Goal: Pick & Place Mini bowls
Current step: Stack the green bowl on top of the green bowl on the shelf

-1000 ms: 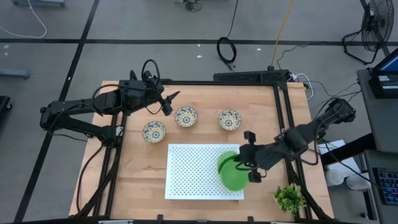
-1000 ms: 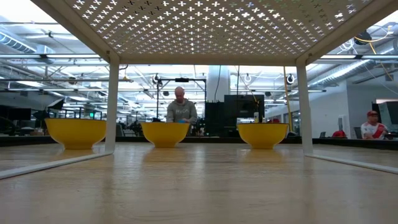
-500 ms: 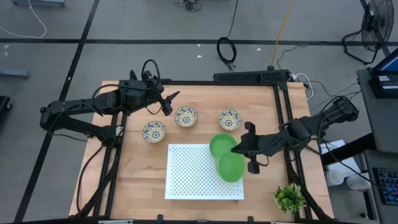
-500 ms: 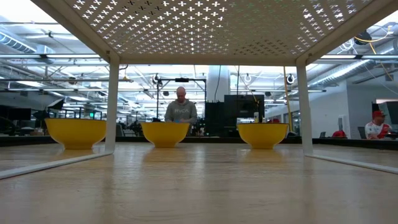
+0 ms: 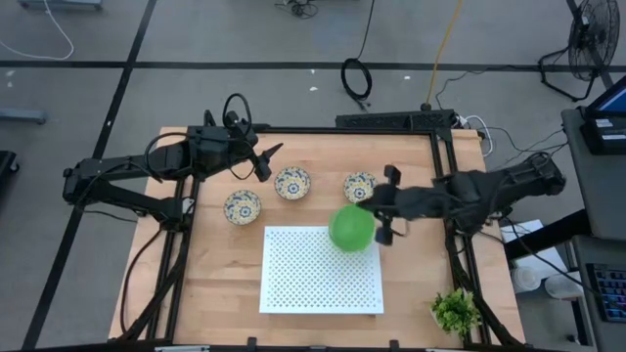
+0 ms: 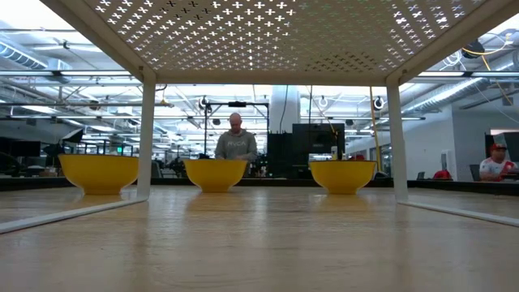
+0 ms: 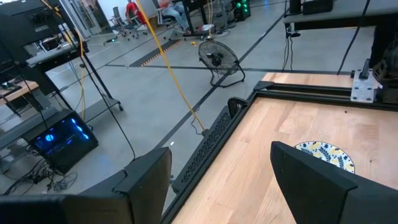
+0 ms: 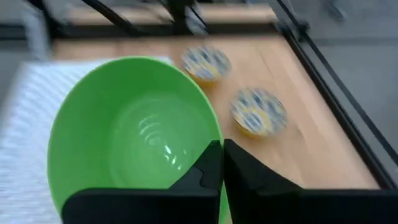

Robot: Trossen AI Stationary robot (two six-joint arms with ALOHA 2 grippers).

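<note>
Starting on the left, our left arm sits over the far-left part of the wooden table [image 5: 225, 284], and its left claw [image 5: 266, 159] has its fingers spread wide with nothing between them. In the left wrist view the two dark fingers [image 7: 149, 177] frame bare wood, with one patterned bowl [image 7: 324, 154] peeking out past them.

Next come the three white floral bowls sitting on the wood in a loose row: the left one [image 5: 243, 205] a bit nearer to us, the middle one [image 5: 292, 182] just beside the open claw, and the third [image 5: 359, 186] further right. From the low camera they look like three yellow bowls [image 6: 215, 173] lined up behind the legs of the white perforated rack [image 6: 268, 40]. There's also a person [image 6: 236, 142] standing in the room behind.

That rack [image 5: 313, 274] takes up the middle of the table. Over its far-right corner we've got a green bowl [image 5: 351, 228] in the air, tilted, with the right claw [image 5: 383, 217] pinched tight on its rim. The right wrist view shows the fingers [image 8: 214, 165] clamped on the edge of the green bowl [image 8: 124, 137], two floral bowls beyond.

Far right, a small potted plant [image 5: 455, 311] sits at the table's near corner.
</note>
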